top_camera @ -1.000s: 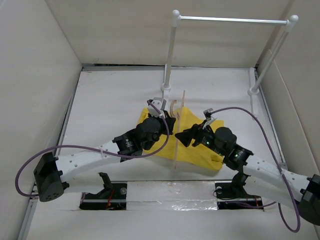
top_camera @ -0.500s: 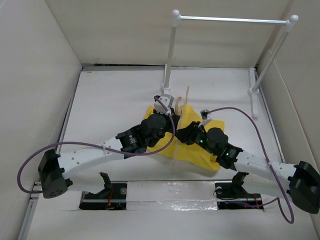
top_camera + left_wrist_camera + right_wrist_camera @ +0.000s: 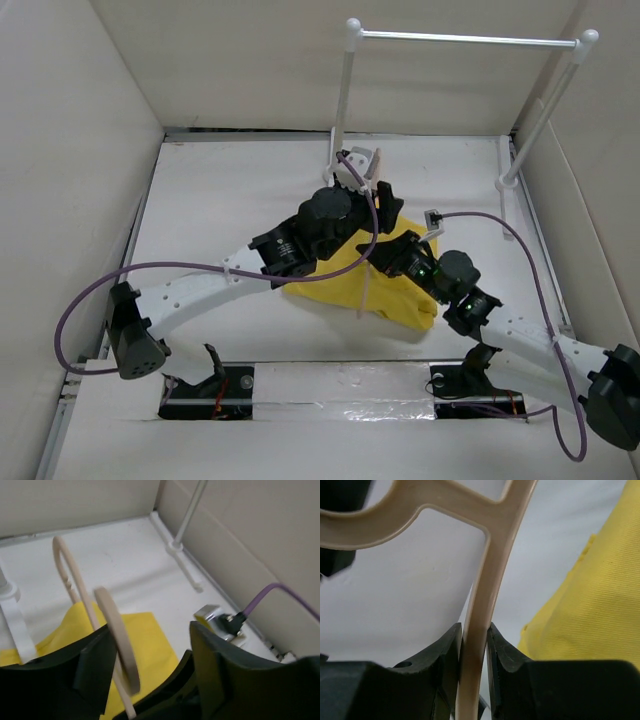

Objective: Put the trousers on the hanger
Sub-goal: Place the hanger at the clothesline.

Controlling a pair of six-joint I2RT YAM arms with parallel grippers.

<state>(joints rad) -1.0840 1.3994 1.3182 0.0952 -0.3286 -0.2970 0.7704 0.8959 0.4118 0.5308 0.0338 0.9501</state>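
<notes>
Trousers (image 3: pixel 330 285) partly lifted off the tabletop (image 3: pixel 220 220), yellow, spread beneath both arms, draped over the hanger's bar. Hanger (image 3: pixel 364 295) standing on edge with them on it, roughly upright, lower end over the near part of the fabric, hook (image 3: pixel 66 572) pointing toward the rack (image 3: pixel 460 40). Right tool (image 3: pixel 475 645) clamped tight on one thin bar of the hanger, a finger pressed to each side. Left tool (image 3: pixel 148 630) spread wide, the hanger passing between its fingers close to one of them, not pinched as far as can be seen.

Judged step: hanger raised and steadied, trousers already threaded on it. Next move likely calls for keeping the right grip firm, drawing the open left tool away, then lifting the hanger with the trousers on it without twisting the hanger loose. Some risk of the slim bar swivelling in the grip.

Against half a second ago: left wrist further back, now close beside the near rack post; right tool pushed further in as well; hanger carried back with them; trousers in much the same spot.
</notes>
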